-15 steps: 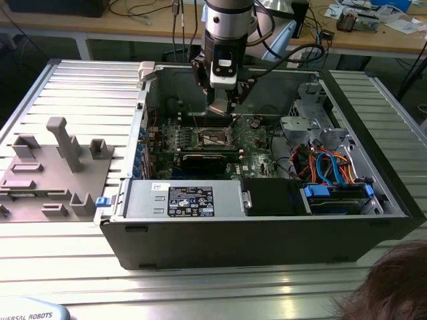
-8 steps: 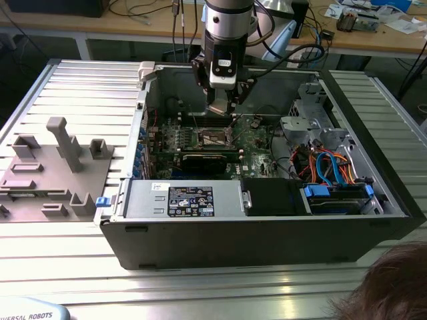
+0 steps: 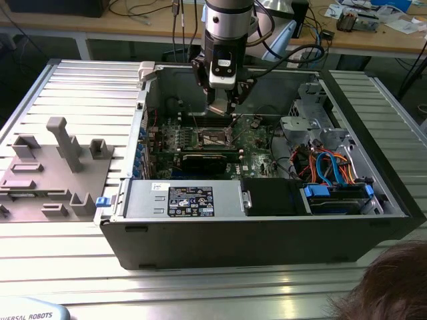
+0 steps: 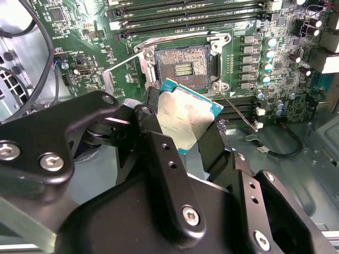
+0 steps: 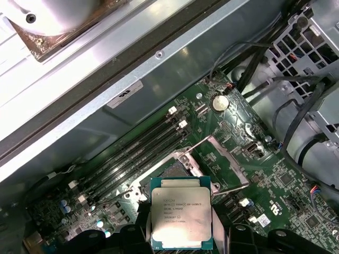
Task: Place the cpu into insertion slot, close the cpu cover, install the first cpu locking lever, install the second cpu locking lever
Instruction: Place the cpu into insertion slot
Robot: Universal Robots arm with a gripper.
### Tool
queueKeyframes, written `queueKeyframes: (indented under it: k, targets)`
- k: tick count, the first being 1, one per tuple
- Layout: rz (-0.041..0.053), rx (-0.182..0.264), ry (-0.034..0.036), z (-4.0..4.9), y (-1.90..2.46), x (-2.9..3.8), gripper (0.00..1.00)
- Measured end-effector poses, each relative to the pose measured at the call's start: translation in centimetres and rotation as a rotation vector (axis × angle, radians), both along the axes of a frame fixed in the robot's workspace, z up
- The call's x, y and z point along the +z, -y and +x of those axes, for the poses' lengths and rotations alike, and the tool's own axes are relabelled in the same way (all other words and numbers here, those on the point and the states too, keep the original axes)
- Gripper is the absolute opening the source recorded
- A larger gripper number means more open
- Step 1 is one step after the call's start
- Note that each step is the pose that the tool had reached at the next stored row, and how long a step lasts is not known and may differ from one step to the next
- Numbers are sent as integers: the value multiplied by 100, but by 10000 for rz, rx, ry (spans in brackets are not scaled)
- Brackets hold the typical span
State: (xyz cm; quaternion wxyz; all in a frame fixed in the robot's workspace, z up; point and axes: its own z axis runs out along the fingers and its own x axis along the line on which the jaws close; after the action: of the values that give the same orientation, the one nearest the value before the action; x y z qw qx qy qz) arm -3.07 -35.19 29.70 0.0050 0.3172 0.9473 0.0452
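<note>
With the cpu [image 4: 183,119] clamped in the gripper [image 3: 223,109] at the exterior view's upper centre, contacts of the insertion slot [image 4: 183,64] could be bent by skewed seating.

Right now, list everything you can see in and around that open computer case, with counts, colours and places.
Open metal computer case: one, dark grey, on the table.
Ribbed metal table: one, silver, under everything.
Green circuit board: one, on the case floor.
Square insertion slot: one, dark with shiny rim, on the board, empty.
Thin metal cpu cover: one, silvery, at the slot, apparently open.
Flat square silver-topped cpu: one, held over the board near the slot.
Long memory slots: several, black, beside the slot.
Plastic fixture tray: one, grey, the exterior view's left.
Robot arm: one, silver and black, above the case.
Fingers: two, black, shut on the cpu.
</note>
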Motion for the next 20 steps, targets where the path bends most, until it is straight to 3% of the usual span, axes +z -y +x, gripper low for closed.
queueKeyframes:
  k: [20]
  targets:
    - [0,-261,0,0,0,-3,54]
